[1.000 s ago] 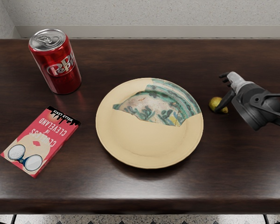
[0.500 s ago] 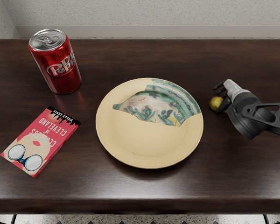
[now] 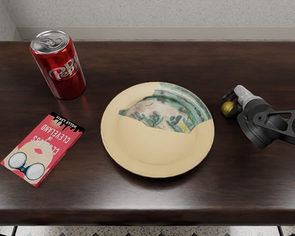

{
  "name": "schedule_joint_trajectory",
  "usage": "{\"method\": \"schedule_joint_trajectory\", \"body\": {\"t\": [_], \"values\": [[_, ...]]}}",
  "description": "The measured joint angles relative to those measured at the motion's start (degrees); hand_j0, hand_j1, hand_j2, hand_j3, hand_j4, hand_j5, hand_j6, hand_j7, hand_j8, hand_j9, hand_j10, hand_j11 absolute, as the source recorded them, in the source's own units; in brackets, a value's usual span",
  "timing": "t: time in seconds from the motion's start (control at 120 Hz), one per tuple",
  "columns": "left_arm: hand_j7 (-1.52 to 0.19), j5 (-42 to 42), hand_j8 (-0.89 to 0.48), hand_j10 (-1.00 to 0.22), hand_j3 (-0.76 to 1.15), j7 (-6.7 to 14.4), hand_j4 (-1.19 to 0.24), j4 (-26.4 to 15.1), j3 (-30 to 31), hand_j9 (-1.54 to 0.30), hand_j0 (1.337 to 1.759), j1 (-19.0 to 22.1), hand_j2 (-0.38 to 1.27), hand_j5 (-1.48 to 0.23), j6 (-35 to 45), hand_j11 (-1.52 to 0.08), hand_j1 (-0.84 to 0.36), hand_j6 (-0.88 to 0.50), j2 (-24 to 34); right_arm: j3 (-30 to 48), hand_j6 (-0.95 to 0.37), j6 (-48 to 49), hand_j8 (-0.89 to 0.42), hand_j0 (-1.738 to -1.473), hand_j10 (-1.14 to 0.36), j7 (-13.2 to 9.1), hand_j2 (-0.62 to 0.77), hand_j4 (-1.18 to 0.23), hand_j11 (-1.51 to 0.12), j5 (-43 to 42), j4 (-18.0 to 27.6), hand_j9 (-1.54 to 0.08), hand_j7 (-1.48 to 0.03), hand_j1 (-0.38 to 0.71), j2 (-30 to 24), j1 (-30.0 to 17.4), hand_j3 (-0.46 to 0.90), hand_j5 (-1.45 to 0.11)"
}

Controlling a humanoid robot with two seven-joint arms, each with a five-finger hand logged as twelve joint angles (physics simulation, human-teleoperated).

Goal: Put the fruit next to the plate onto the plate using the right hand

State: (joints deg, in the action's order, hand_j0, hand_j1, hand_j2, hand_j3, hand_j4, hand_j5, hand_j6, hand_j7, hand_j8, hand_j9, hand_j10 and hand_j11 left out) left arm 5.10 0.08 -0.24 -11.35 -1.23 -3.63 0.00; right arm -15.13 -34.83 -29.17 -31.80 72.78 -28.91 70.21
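Note:
A small yellow-green fruit (image 3: 228,108) lies on the dark table just right of the plate. The plate (image 3: 146,156) is beige with a green-and-blue patterned section at its back, and it sits at the table's middle. My right hand (image 3: 232,105) comes in from the right edge, and its dark fingers curl around the fruit from behind and in front. The fruit still rests at table level, a short gap from the plate's right rim. The left arm does not show.
A red soda can (image 3: 58,64) stands upright at the back left. A red paperback book (image 3: 43,147) lies flat at the left front. The wooden table (image 3: 152,196) reaches a wall at the back.
My right hand has dropped and shifted slightly left, and its fingers have closed in around the fruit. The fruit, plate, can and book have stayed put.

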Motion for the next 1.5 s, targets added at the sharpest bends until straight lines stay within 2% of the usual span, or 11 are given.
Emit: {"method": "schedule_joint_trajectory", "body": {"t": [0.108,0.292,0.4,0.667,0.817,1.017,1.1,1.333,1.5], "values": [[-0.03,0.0,-0.02,-0.02,0.00,0.0,-0.02,0.0,0.0,-0.03,1.658,0.0,0.00,-0.03,0.0,-0.03,0.32,-0.02,0.0,0.0,-0.44,0.1,-0.36,-1.644,-0.51,0.2,-0.07,-0.56,-0.82,-0.1,-0.2,-0.81,-0.76,0.23,0.0,-0.3,0.00,-0.79],[-0.03,0.0,-0.02,-0.02,0.00,0.0,-0.02,0.0,0.0,-0.03,1.658,0.0,0.00,-0.03,0.0,-0.03,0.32,-0.02,0.0,0.0,-0.44,0.0,-0.40,-1.645,-0.58,0.1,0.11,-0.66,-0.90,-0.2,-0.4,-0.89,-0.86,0.26,0.0,-0.5,0.00,-0.87],[-0.03,0.0,-0.02,-0.02,0.00,0.0,-0.02,0.0,0.0,-0.03,1.658,0.0,0.00,-0.03,0.0,-0.03,0.32,-0.02,0.0,0.0,-0.41,0.0,-0.37,-1.646,-0.56,0.0,0.10,-0.71,-0.97,-0.1,-0.5,-0.96,-0.92,0.26,0.0,-0.6,0.00,-0.93],[-0.03,0.0,-0.02,-0.02,0.00,0.0,-0.02,0.0,0.0,-0.03,1.658,0.0,0.00,-0.03,0.0,-0.03,0.32,-0.02,0.0,0.2,-0.36,0.1,-0.34,-1.642,-0.54,0.0,0.09,-0.65,-1.15,0.7,-0.4,-1.13,-1.07,0.22,-0.1,-0.1,0.00,-1.10],[-0.03,0.0,-0.02,-0.02,0.00,0.0,-0.02,0.0,0.0,-0.03,1.658,-0.1,0.00,-0.03,0.0,-0.03,0.32,-0.02,0.0,1.8,-0.36,0.2,-0.33,-1.642,-0.53,-0.3,0.06,-0.64,-1.19,1.2,-0.1,-1.17,-1.10,0.20,-1.6,0.4,0.00,-1.15],[-0.03,0.0,-0.02,-0.02,0.00,0.0,-0.02,0.0,0.0,-0.03,1.658,0.0,0.00,-0.03,0.0,-0.03,0.32,-0.02,0.0,7.7,-0.36,2.5,-0.34,-1.640,-0.53,-0.5,0.04,-0.65,-1.21,1.9,1.1,-1.19,-1.12,0.19,-5.2,0.4,0.00,-1.16],[-0.03,0.0,-0.02,-0.02,0.00,0.0,-0.02,0.0,0.0,-0.03,1.658,0.0,0.00,-0.03,0.0,-0.03,0.32,-0.02,0.0,10.3,-0.36,6.5,-0.33,-1.640,-0.53,-0.5,0.04,-0.64,-1.22,2.6,2.6,-1.19,-1.13,0.19,-7.0,0.3,0.00,-1.16],[-0.03,0.0,-0.02,-0.02,0.00,0.0,-0.02,0.0,0.0,-0.03,1.658,0.0,0.00,-0.03,0.0,-0.03,0.32,-0.02,0.0,16.9,-0.36,16.5,-0.32,-1.640,-0.51,-0.5,0.04,-0.64,-1.23,4.6,10.9,-1.21,-1.13,0.19,-13.2,0.0,0.00,-1.19],[-0.03,0.0,-0.02,-0.02,0.00,0.0,-0.02,0.0,0.0,-0.03,1.658,0.0,0.00,-0.03,0.0,-0.03,0.32,-0.02,0.0,20.7,-0.35,22.8,-0.31,-1.641,-0.51,-0.5,0.05,-0.62,-1.23,6.4,14.1,-1.21,-1.13,0.19,-15.5,-0.1,0.00,-1.21]]}}
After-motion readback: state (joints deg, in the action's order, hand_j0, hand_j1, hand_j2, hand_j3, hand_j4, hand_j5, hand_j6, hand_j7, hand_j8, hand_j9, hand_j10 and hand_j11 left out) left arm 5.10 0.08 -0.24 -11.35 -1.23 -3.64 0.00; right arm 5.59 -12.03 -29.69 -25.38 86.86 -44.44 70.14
